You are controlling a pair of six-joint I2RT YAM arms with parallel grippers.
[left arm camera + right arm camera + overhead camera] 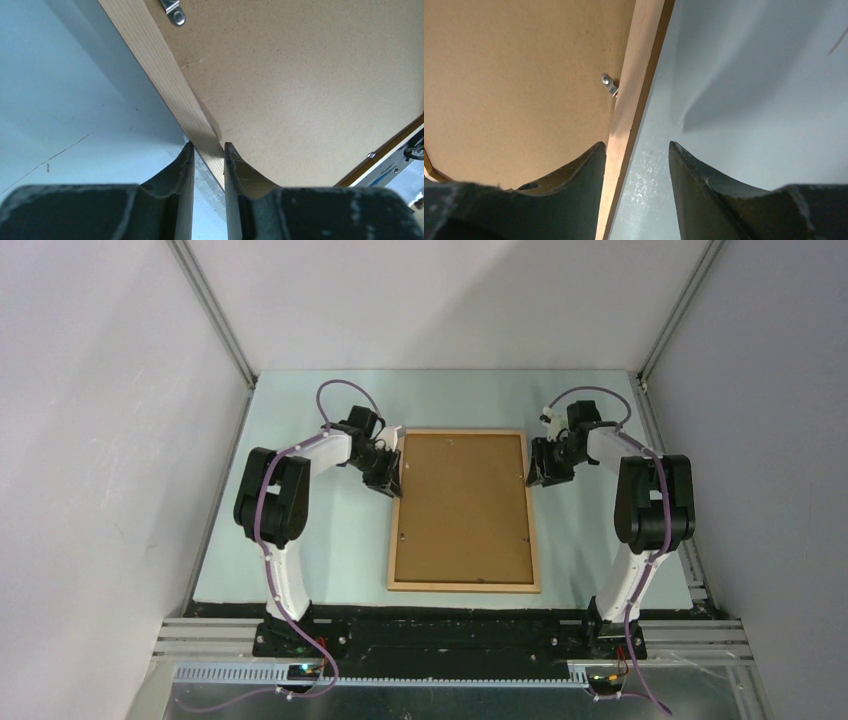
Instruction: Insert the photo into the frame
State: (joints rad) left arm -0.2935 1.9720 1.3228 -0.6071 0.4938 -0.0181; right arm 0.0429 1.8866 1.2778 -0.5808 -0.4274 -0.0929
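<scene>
Top external: the frame [464,587] lies back-up mid-table, brown backing board [463,510] seated in it, near rail close to the table's near edge. Left gripper [390,485] pinches the left rail. Right gripper [538,472] straddles the right rail, fingers spread.

I see the frame [464,587] in pale, straight-grained wood around a plain tan-brown backing board [463,505] with silver clips [609,84]. The counter [330,550] is pale blue-grey. The left pincer [206,147] and right pincer [636,147] are matt black, dusted grey.
</scene>
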